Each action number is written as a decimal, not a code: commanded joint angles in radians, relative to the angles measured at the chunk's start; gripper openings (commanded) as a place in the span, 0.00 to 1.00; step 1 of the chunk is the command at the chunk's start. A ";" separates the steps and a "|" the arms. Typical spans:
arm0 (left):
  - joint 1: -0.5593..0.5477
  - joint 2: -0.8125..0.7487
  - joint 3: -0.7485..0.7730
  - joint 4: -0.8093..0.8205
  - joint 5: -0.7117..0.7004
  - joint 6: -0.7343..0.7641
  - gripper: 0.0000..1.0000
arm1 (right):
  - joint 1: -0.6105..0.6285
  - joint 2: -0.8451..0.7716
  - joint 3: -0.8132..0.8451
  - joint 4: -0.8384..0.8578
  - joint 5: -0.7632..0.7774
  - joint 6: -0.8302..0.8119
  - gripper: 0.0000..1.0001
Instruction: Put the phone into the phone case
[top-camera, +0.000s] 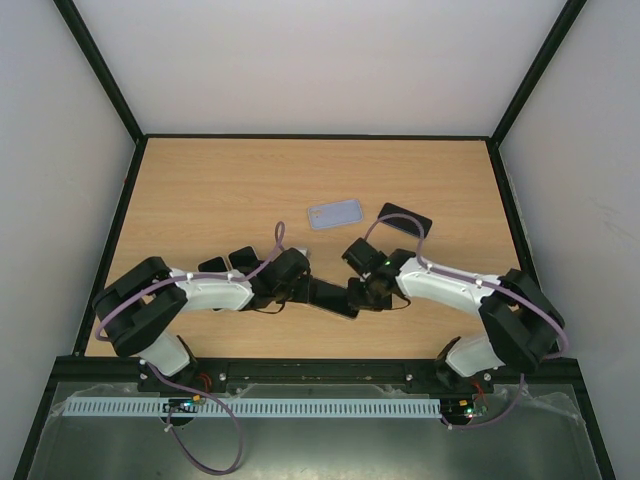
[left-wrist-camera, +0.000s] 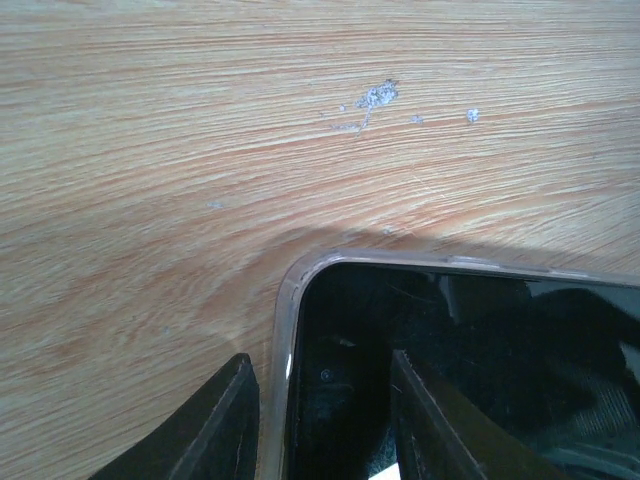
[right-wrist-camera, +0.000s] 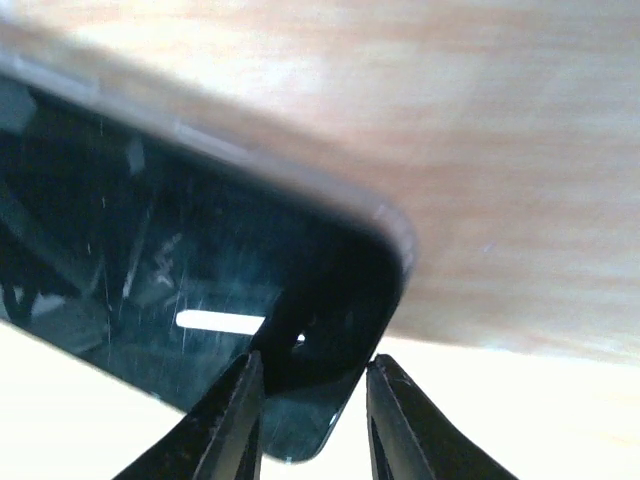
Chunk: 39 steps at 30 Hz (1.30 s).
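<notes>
A dark phone (top-camera: 335, 299) with a pale rim lies near the table's front middle, between my two grippers. My left gripper (top-camera: 316, 290) straddles its rounded corner. In the left wrist view one finger sits outside the rim and the other over the black screen (left-wrist-camera: 470, 350), but the gripper (left-wrist-camera: 322, 420) is not shut on that edge. My right gripper (top-camera: 362, 295) is part open around the phone's other end. In the right wrist view the phone (right-wrist-camera: 150, 250) shows tilted, its corner between the fingers of that gripper (right-wrist-camera: 313, 410). A pale translucent phone case (top-camera: 335, 213) lies farther back, apart from both grippers.
A flat black slab (top-camera: 404, 220), phone-sized, lies just right of the translucent case. The wooden table (top-camera: 210, 190) is walled by white panels with black frame posts on the left, right and back. A small pale scuff mark (left-wrist-camera: 372, 98) marks the wood near the phone.
</notes>
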 joint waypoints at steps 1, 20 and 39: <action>0.000 0.046 -0.033 -0.214 -0.042 0.020 0.39 | -0.100 -0.045 -0.013 0.081 0.006 -0.091 0.28; 0.001 0.055 -0.026 -0.189 -0.020 0.022 0.40 | -0.160 0.101 -0.125 0.122 -0.019 -0.171 0.10; 0.015 -0.203 -0.054 -0.290 -0.019 -0.086 0.67 | -0.035 -0.011 -0.132 0.188 -0.178 -0.094 0.10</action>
